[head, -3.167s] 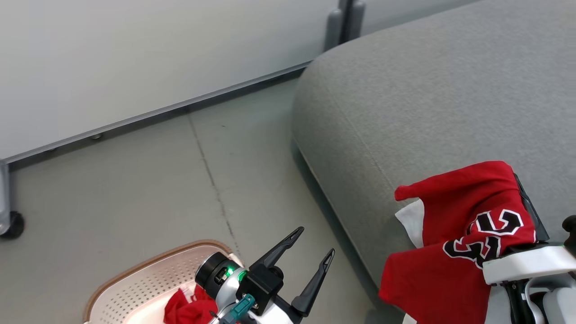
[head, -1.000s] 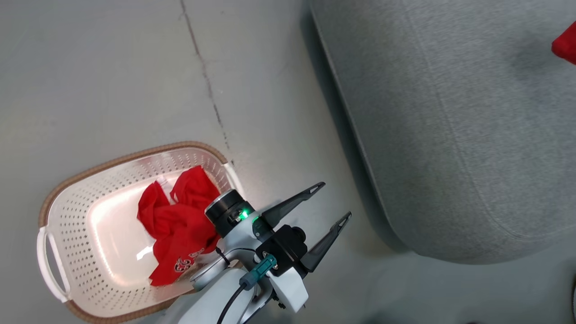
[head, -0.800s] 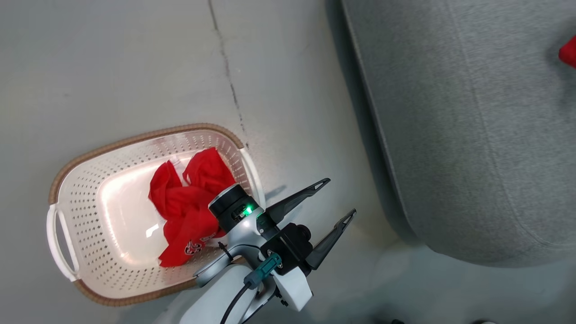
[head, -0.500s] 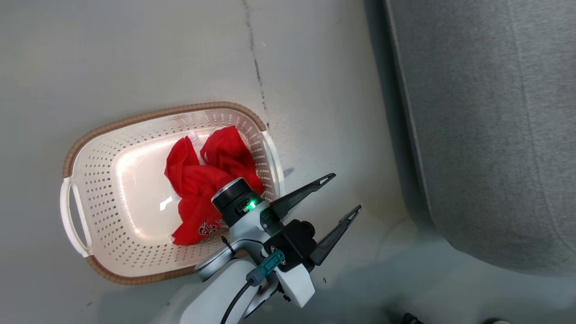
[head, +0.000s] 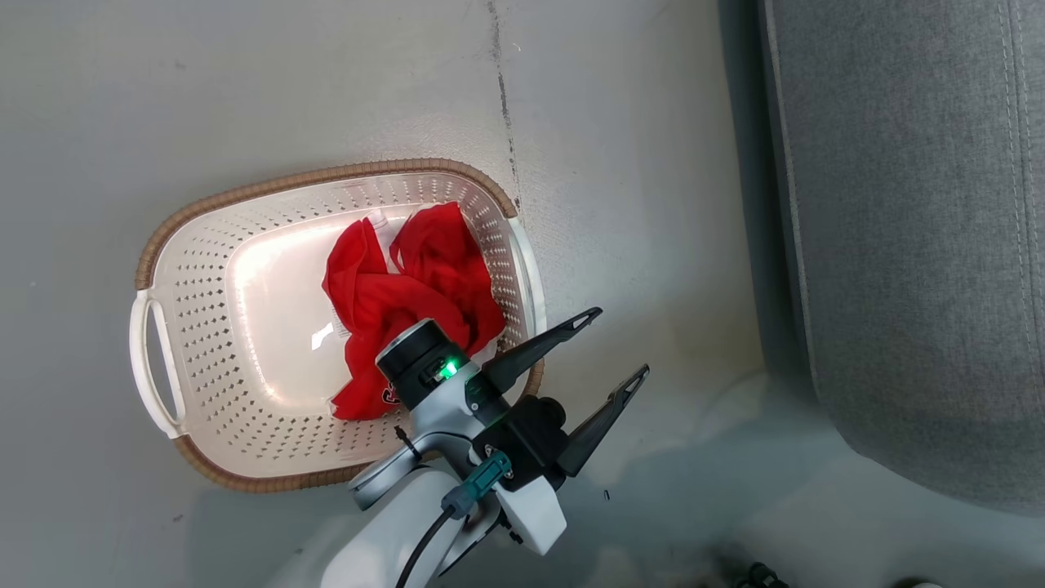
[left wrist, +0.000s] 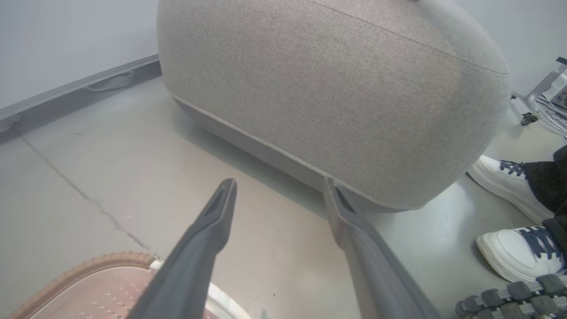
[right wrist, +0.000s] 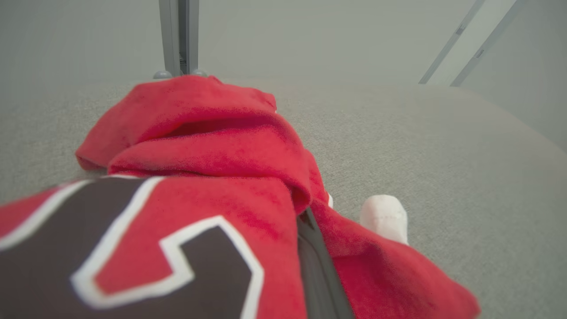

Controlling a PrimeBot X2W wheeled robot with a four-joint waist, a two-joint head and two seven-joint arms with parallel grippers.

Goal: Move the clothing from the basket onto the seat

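Down on the floor (head: 245, 82) to my left, the laundry basket (head: 196, 343) stands upright with its long side toward me, well apart from the seat (head: 914, 245). A crumpled red garment (head: 408, 286) lies inside it, bunched against the end nearest the seat, a bit of white trim showing at its top edge. My left gripper (head: 620, 341) hangs just past that end of the basket, above the bare floor between basket and seat. Its fingers are spread wide with nothing between them, and from the head camera the nearer one crosses over the brown woven rim. Along the left wrist I see the same gripper (left wrist: 279, 182) pointing at the rounded grey flank of the seat (left wrist: 332, 88), a slice of the basket rim (left wrist: 88, 266) at the bottom left. A person's white sneakers (left wrist: 516, 248) stand on the floor at the right, close to the seat's corner. Over on the right wrist, the red jersey (right wrist: 199, 146) with black-and-white numerals lies heaped on top of the seat (right wrist: 443, 146). My right gripper (right wrist: 310, 230) is closed tight on its cloth, one dark finger showing between the folds.
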